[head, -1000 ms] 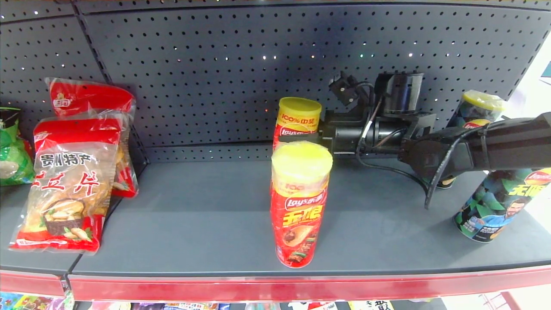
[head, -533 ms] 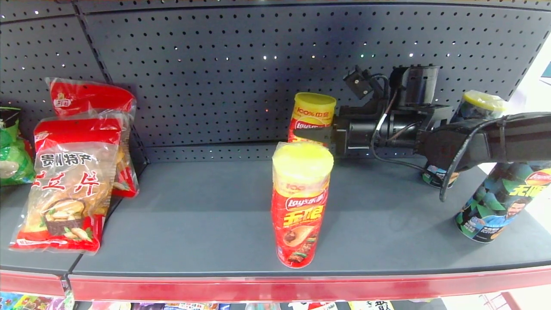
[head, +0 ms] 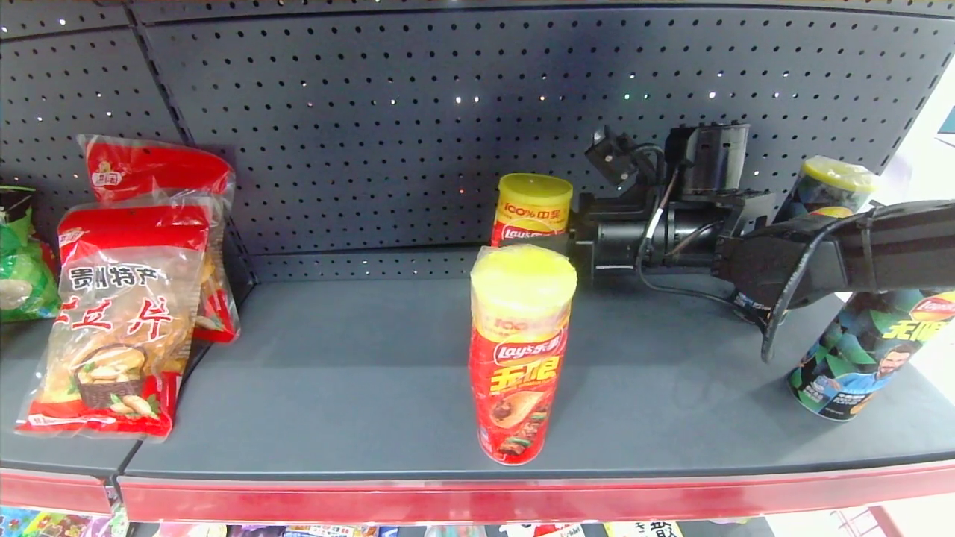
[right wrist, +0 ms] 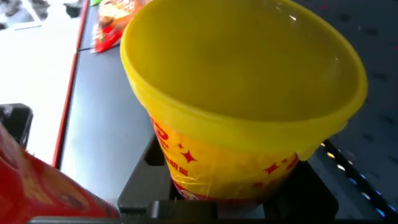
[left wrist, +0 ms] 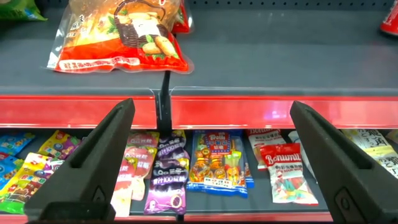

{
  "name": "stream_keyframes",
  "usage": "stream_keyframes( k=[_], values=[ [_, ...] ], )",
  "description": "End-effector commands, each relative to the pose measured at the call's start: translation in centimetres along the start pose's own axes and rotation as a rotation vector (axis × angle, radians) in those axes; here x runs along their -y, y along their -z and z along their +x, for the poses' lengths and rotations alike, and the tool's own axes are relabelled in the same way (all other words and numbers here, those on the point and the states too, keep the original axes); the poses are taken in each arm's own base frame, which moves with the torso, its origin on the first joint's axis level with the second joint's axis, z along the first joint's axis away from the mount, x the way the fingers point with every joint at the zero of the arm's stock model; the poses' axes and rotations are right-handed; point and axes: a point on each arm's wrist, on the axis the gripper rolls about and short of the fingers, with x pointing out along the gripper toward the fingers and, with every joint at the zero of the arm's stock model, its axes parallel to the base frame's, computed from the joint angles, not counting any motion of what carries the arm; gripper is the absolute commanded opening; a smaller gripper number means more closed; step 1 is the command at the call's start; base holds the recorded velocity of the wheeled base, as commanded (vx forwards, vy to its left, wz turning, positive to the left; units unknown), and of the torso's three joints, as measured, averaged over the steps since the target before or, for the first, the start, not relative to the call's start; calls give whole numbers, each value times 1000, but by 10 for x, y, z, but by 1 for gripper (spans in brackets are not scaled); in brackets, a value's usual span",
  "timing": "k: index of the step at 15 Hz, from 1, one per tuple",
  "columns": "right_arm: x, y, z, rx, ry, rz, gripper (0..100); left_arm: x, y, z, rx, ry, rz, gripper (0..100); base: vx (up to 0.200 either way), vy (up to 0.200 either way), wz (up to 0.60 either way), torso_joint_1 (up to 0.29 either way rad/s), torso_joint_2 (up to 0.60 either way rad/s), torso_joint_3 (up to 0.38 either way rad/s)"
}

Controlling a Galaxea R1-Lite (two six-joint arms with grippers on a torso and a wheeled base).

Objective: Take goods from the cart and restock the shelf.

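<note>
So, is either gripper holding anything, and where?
The right gripper clamps the rear red chip can on its upper body, just below the yellow lid. The left gripper is open, empty.

You find logos and bold characters printed on the front red yellow-lidded chip can (head: 520, 373), the rear red chip can (head: 531, 212), the dark green can (head: 858, 365) and the clear red-edged snack bag (head: 119, 313).

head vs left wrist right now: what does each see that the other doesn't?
Head view: right gripper shut on a yellow-lidded can near the back panel, dark cans beside the arm. Left wrist view: open left gripper, candy packets on the lower shelf. Both: the red snack bag and the shelf's red front edge.
</note>
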Motion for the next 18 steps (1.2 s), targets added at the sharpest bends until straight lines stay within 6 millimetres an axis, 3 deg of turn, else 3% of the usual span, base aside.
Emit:
stream_keyframes(
  k=[1,10,11,18],
  values=[
    [-3,1,2,-1,-9,-6,0,0,0,0,-2,0,0,100,0,0,0,0,0,0],
    [-10,6,7,-17,-32,-12,0,0,0,0,-2,0,0,100,0,0,0,0,0,0],
    [-10,7,8,-17,-32,-12,100,0,0,0,-2,0,0,100,0,0,0,0,0,0],
    [-8,9,6,-21,-27,-3,100,0,0,0,-2,0,0,100,0,0,0,0,0,0]
  ],
)
